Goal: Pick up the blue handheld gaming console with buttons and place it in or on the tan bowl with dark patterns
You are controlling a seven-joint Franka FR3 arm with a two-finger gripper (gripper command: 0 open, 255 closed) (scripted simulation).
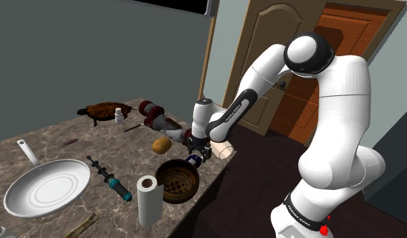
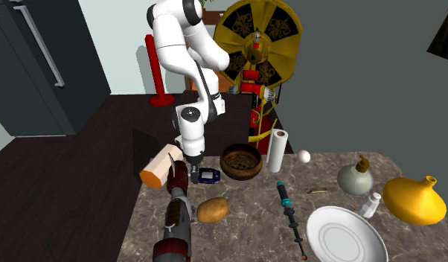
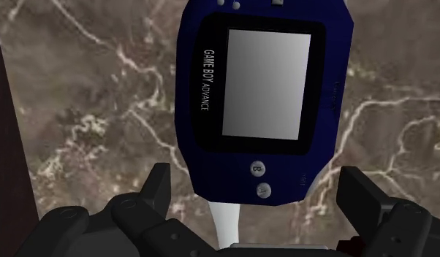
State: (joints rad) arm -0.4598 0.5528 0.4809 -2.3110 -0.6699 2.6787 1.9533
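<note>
Fingers (image 3: 158,191) of the black gripper (image 3: 256,188) stand apart, flanking the button end of the blue console (image 3: 262,95) without touching it, near the marble bench's (image 3: 87,109) edge.

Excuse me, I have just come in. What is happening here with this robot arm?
The white arm has its black gripper low over a blue handheld console that lies flat, screen up, on the marble counter. The fingers are open, one on each side of the console's button end, and they do not touch it, so nothing is held yet. The brown patterned bowl stands close beside the console with nothing in it.
</note>
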